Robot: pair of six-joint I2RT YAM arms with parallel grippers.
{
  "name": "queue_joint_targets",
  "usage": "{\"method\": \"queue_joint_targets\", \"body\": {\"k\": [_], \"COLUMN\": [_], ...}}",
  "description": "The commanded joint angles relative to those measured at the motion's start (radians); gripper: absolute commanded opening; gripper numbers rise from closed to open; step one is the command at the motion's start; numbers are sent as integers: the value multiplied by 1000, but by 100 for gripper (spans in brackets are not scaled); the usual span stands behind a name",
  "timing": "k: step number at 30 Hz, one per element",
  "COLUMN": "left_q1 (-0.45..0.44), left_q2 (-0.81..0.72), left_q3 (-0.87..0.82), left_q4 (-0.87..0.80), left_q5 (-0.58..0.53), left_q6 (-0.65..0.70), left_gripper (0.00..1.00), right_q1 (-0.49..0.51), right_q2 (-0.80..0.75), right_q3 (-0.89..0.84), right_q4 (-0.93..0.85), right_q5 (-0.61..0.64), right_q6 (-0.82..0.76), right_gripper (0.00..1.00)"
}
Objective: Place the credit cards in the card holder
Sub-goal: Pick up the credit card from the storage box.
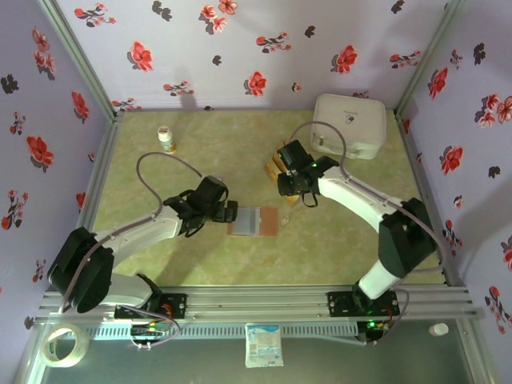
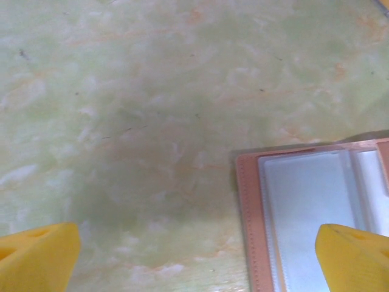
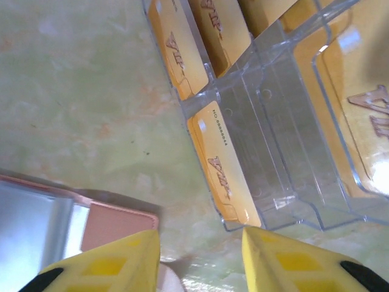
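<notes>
The card holder [image 1: 254, 222] lies open at the table's [image 1: 200, 260] centre, the left gripper [image 1: 230, 212] spread wide over its left edge, the right gripper [image 3: 200, 255] parted and empty beside the credit cards [image 3: 228, 176] in their clear rack [image 3: 292, 182].

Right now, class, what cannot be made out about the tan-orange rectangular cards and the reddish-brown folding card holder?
Number of cards: top view, right arm partly covers them; right wrist view, edges cut them off.
Card holder pockets: left wrist view, frame edge cuts them off.
</notes>
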Motion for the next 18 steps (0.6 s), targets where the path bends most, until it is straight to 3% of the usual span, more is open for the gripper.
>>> {"method": "queue_joint_targets", "body": {"k": [1, 18], "left_q1": [19, 45], "left_q2": [-39, -53], "left_q3": [-30, -54], "left_q4": [-24, -16], "left_q5": [-15, 3], "left_q6": [-19, -11], "left_gripper": [100, 100], "right_q1": [-11, -43], "right_q2": [57, 239], "right_q3": [65, 138], "right_q4": [-74, -83], "right_q5": [61, 53], "right_q6": [-71, -113], "right_gripper": [38, 33]}}
